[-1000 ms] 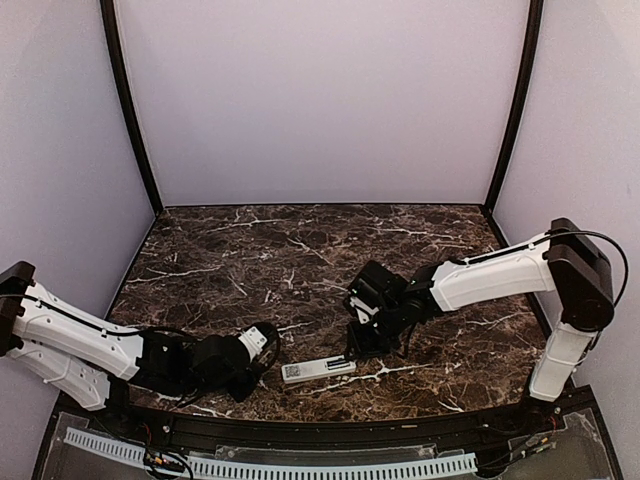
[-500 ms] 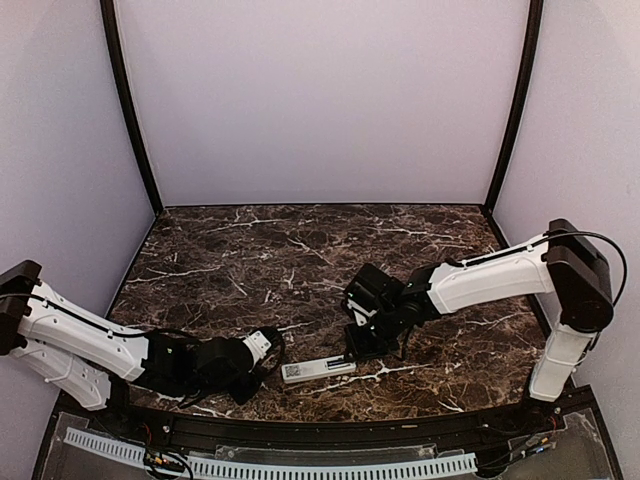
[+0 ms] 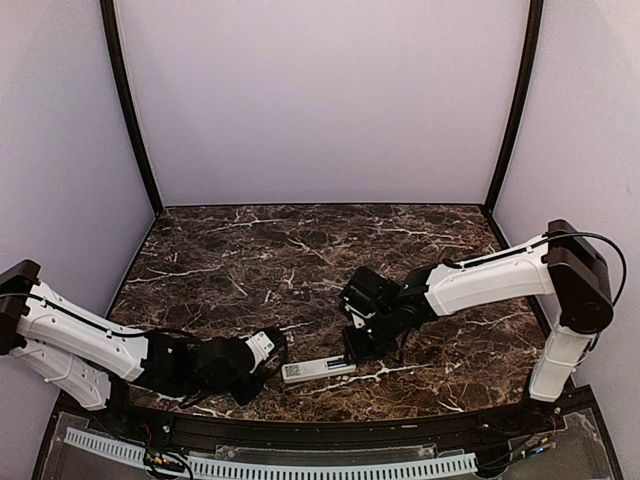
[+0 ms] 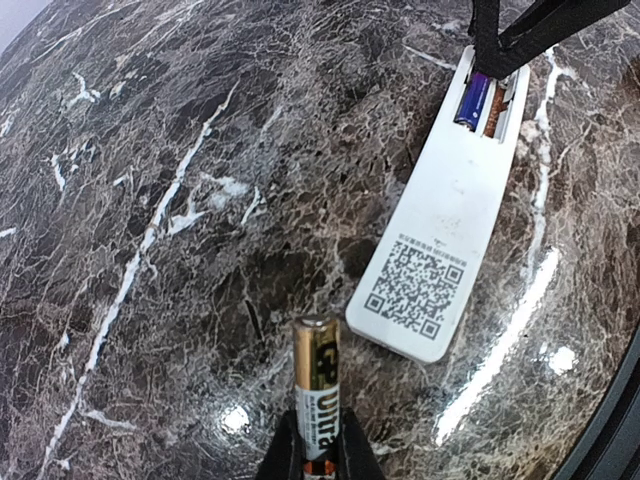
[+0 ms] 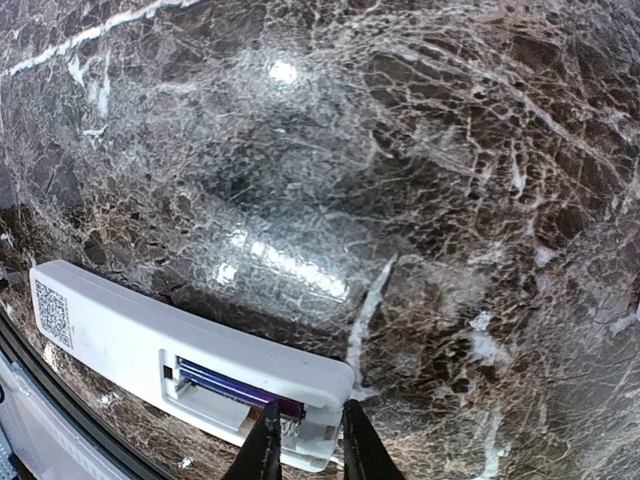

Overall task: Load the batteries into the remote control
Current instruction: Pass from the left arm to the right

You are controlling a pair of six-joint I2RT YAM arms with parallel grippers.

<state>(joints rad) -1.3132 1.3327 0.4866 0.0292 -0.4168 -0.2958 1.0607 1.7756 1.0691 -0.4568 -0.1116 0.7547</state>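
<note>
The white remote control [image 4: 447, 215] lies label side up on the marble, its battery compartment open at the far end. One bluish-purple battery [image 4: 473, 100] sits in the bay. My left gripper [image 4: 316, 455] is shut on a second battery [image 4: 316, 385], gold and white, which points forward and hovers just short of the remote's QR-code end. My right gripper [image 5: 312, 445] straddles the remote's compartment end [image 5: 330, 420], one finger inside the bay by the loaded battery [image 5: 240, 385] and the other outside the end wall. From the top view, the remote [image 3: 318, 369] lies between the left gripper [image 3: 272, 350] and the right gripper [image 3: 358, 345].
The remote sits close to the table's near edge, where a black rail [image 5: 40, 385] runs. Purple walls enclose the dark marble table [image 3: 300, 250] on three sides.
My left gripper has moved a little to the right, bringing its battery nearer the remote. My right gripper's fingers have closed in slightly at the remote's end.
</note>
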